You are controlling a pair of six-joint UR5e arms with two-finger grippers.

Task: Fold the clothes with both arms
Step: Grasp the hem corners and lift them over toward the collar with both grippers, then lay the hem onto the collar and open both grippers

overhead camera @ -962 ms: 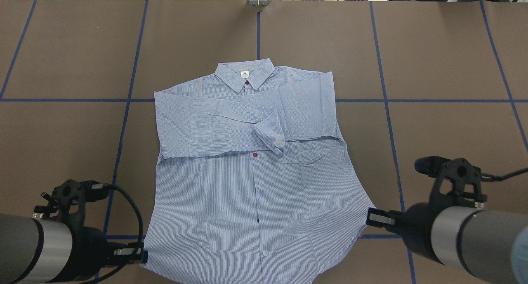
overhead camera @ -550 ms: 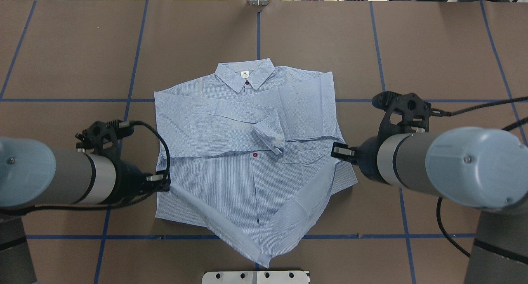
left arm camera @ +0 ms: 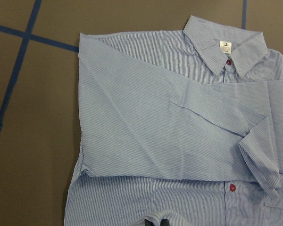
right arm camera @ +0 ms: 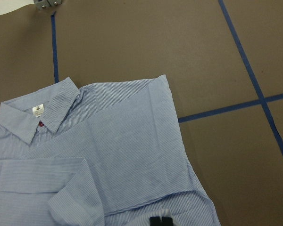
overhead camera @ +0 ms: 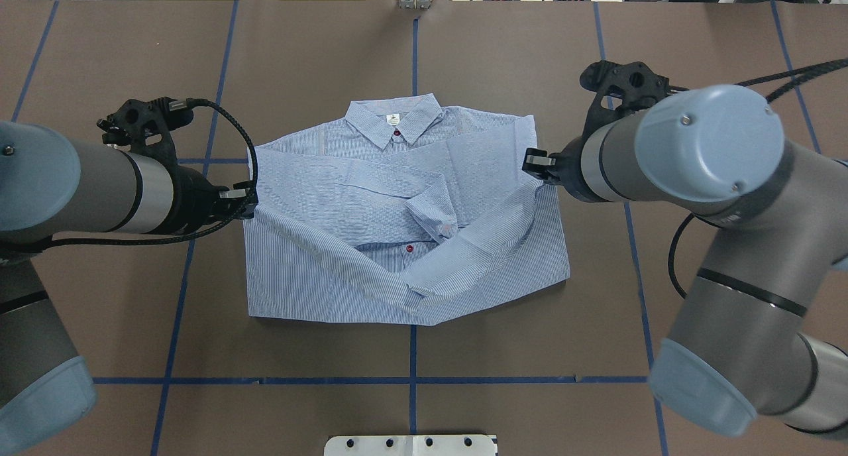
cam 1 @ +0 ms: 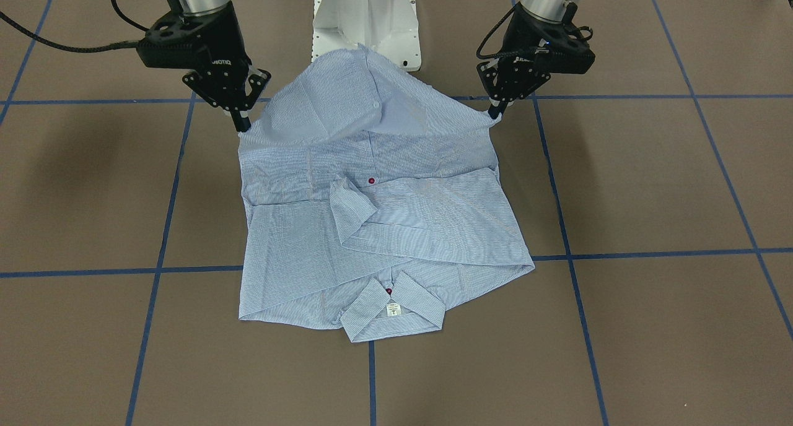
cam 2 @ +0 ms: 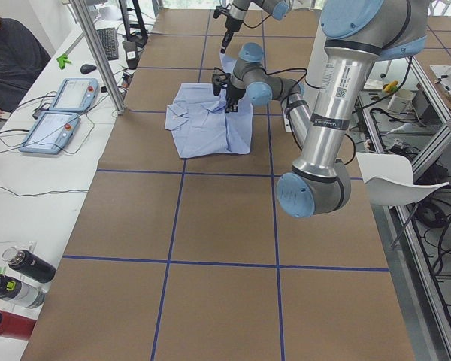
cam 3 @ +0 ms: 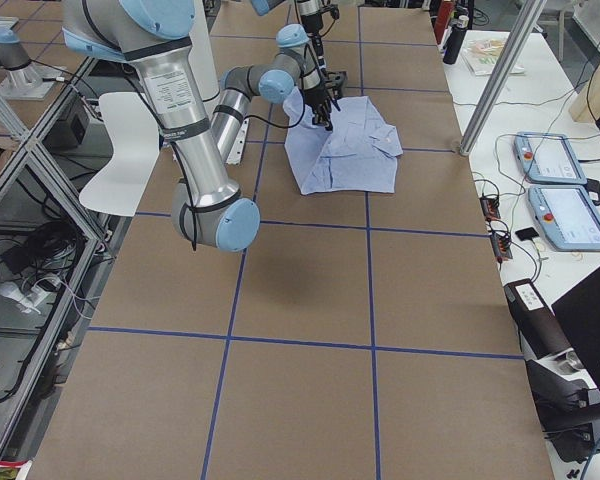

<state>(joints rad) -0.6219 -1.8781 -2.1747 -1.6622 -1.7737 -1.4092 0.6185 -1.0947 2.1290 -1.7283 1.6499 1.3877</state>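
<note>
My left gripper (overhead camera: 248,204) and right gripper (overhead camera: 540,171) are each closed tight on 1 hem corner of the shirt (overhead camera: 318,197), at its 9 and 3 o'clock edges. The shirt lies mid-table. Its slack middle sags toward 6, so uneven travel could land the fold crooked.

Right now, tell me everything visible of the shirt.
The shirt is light blue with fine white stripes, apparently thin woven cloth, lying front up on the brown table. Its collar, with a small white label, points away from the robot; both sleeves are folded across the chest and red buttons show. The left end effector and right end effector each pinch a hem corner, holding the lower half raised and doubled over the body.
</note>
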